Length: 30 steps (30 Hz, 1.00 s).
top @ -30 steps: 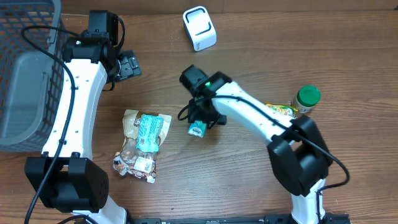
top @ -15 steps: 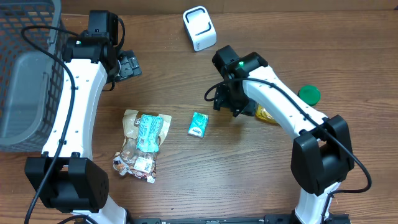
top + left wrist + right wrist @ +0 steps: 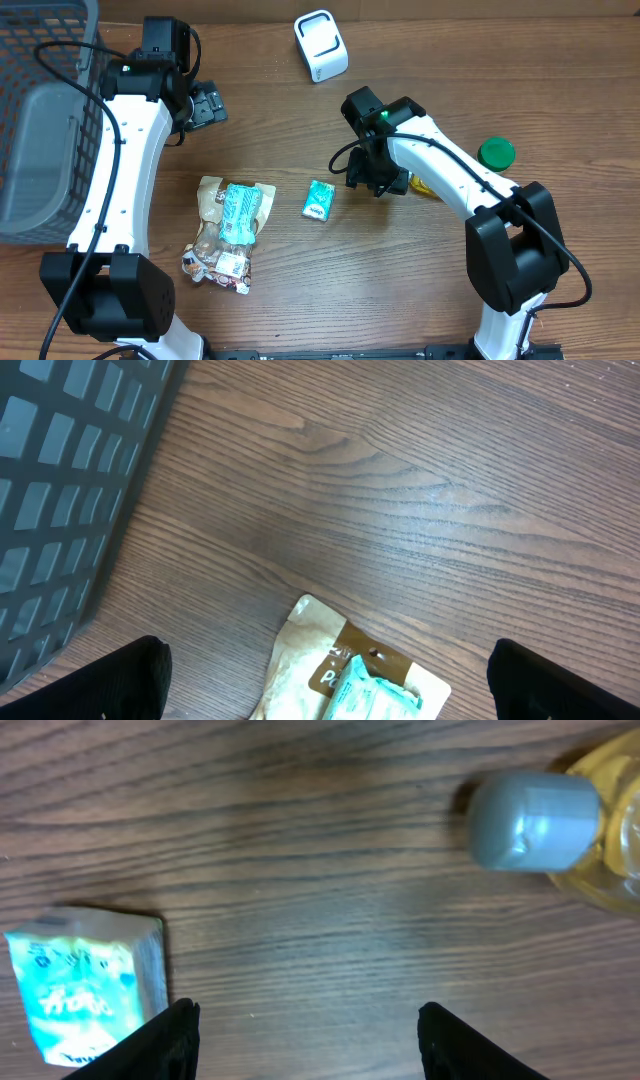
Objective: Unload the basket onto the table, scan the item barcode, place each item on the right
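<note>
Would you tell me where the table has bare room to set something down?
Bare wood lies between the scanner and the snack bag, and in front of the teal packet. It is crowded where the right hand hangs beside the bottle.

my left arm [image 3: 125, 170] and right arm [image 3: 440, 175] in smooth white shells, black joint housings and black bases, thin black cables looping alongside each, a small green light glowing near each wrist
</note>
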{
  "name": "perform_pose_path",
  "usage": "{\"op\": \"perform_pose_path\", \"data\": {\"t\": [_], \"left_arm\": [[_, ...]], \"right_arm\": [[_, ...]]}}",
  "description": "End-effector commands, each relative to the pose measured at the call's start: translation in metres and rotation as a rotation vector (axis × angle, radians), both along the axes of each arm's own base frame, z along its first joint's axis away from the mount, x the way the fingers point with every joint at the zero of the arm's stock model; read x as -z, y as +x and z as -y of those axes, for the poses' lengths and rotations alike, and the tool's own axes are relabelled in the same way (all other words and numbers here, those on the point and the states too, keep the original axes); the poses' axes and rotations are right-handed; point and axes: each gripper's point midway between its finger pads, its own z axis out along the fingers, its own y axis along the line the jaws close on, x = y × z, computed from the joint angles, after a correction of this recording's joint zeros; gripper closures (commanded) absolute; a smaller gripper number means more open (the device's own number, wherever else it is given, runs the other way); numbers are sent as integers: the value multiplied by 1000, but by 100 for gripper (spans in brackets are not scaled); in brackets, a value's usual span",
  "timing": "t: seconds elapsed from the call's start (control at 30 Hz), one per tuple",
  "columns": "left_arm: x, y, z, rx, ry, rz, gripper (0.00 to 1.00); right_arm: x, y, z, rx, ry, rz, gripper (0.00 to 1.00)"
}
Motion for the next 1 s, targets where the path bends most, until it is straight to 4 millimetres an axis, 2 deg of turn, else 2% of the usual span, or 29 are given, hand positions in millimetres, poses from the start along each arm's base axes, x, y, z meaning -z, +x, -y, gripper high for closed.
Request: {"op": "perform_pose_path", "data": {"t": [0.0,0.13,0.27,0.47,0.63,0.83,0.97], "left_arm": [[-8,0,0,14,1,18,0],[-8,0,0,14,1,18,1],[-8,0,0,14,1,19,0],[-8,0,0,14,1,18,0],[-8,0,0,14,1,18,0],[-8,0,0,14,1,19,0],[-8,0,0,14,1,18,0]], "right_arm": [[1,-5,-10,-10,59,-6,34],[11,-7,-33,-20,190,-17,39],[25,-11,-58,-31,349,-24,52],[39,-17,-59,-8,376,-35,54],[34,-18,-65,-11,415,-46,58],[8,-9,-75,-24,460,-16,57],[4,-11,-78,11,478,-31,57]]}}
